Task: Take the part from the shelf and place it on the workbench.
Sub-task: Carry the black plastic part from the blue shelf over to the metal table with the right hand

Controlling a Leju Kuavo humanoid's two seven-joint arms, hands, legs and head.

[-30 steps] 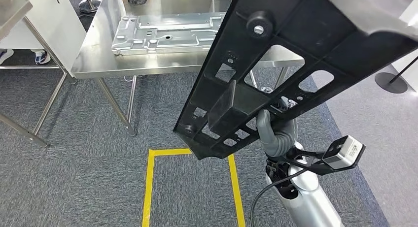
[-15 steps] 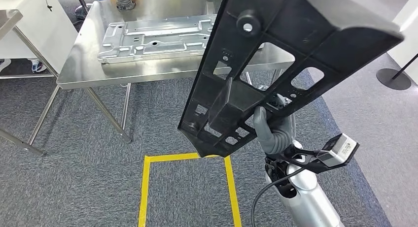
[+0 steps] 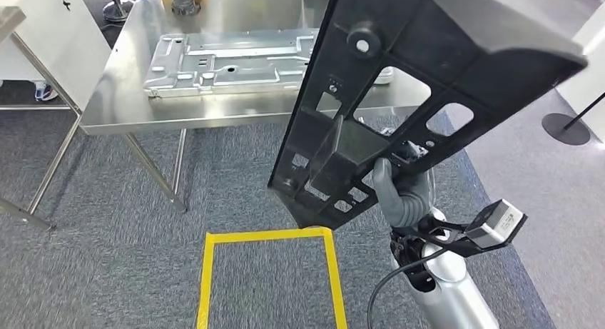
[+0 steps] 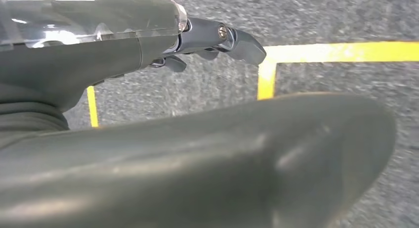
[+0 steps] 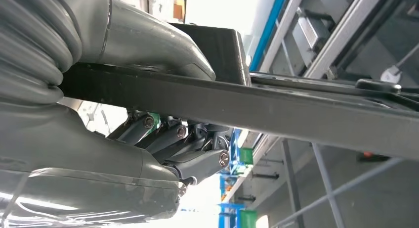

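A: Head view?
B: Right hand grips the black plastic part by its lower edge, tilted up over the carpet, short of the steel desk. A stamped metal panel lies on the desk. Yellow floor tape is below.
A: Left wrist?
B: Left hand holds nothing, fingers loosely extended over the carpet.
A: Right wrist?
B: Thumb above, fingers below, clamped on the part's edge.

We're looking down at grey carpet with a yellow tape rectangle marked on it. Off to the side there's a smoother grey floor strip and a round black stand base.
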